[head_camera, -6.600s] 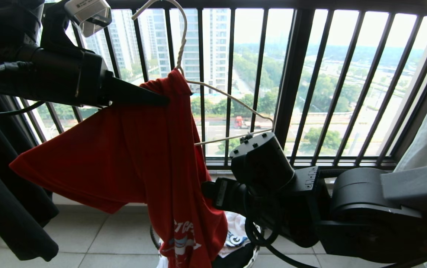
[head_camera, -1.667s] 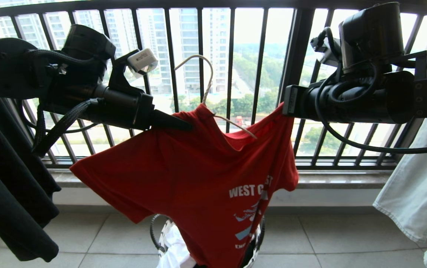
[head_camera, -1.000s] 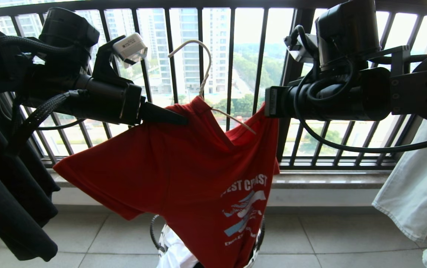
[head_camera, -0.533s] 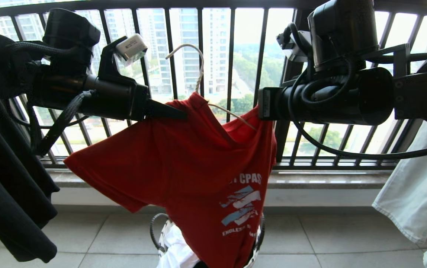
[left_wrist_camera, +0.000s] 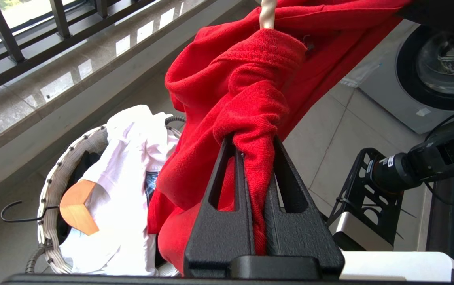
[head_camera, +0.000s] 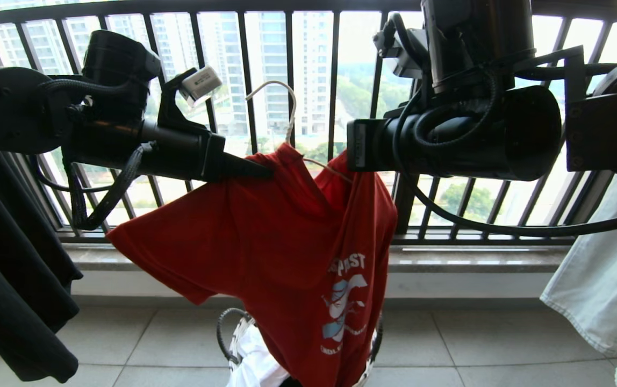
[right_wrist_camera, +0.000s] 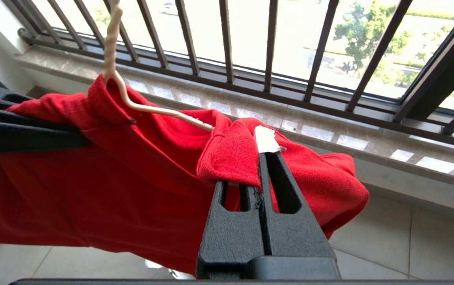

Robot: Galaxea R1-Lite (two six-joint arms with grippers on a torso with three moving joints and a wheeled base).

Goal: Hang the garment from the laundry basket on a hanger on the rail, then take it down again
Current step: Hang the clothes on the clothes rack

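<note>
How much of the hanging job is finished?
Done: the red T-shirt is out of the round woven basket and threaded on the thin white wire hanger. In hand: the left tool and right tool both pinch it. Left: hooking it on the rail, unseen here.

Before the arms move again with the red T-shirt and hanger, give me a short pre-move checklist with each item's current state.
1. Left gripper shut on the red T-shirt: ok.
2. Right gripper shut on the shirt near its white label: ok.
3. White hanger threaded through the collar: ok.
4. Hanger hook on a rail: not ok, it hangs free in front of the window bars.
5. Shirt spread evenly on the hanger: not ok, it is bunched.
6. Shirt hem clear of the basket: cannot tell.
</note>
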